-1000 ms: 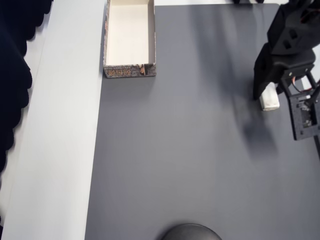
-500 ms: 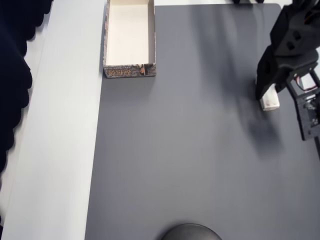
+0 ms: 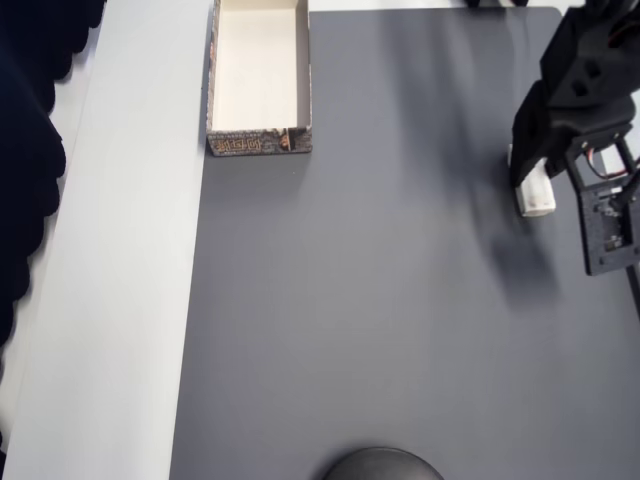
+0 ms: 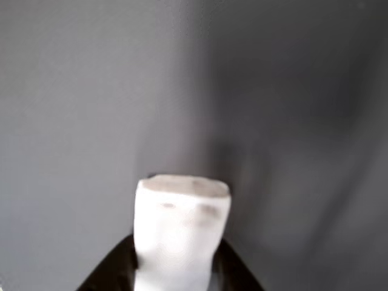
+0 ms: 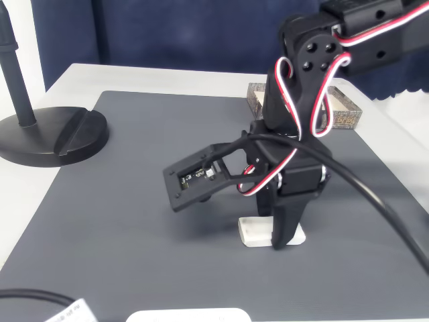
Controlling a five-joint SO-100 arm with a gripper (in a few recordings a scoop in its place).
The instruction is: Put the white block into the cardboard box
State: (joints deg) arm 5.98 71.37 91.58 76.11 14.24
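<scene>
The white block (image 3: 536, 194) is at the right side of the dark grey mat, low at its surface. My gripper (image 3: 526, 176) is shut on it. In the wrist view the white block (image 4: 182, 224) sticks out ahead between the two black fingers (image 4: 115, 270) of the gripper (image 4: 179, 248). In the fixed view the white block (image 5: 257, 232) looks to rest on the mat under the gripper (image 5: 280, 236). The cardboard box (image 3: 258, 143) stands far off at the mat's top left edge, cream inside bare; its patterned wall (image 5: 343, 111) shows behind the arm.
A round black stand base (image 5: 55, 134) sits on the mat's edge, seen also as the stand base (image 3: 384, 466) at the bottom of the overhead view. A white table strip (image 3: 130, 250) runs along the mat's left side. Open mat (image 3: 370, 250) lies between block and box.
In the overhead view the gripper and the white block have shifted slightly up the picture, and the block sits more under the fingers.
</scene>
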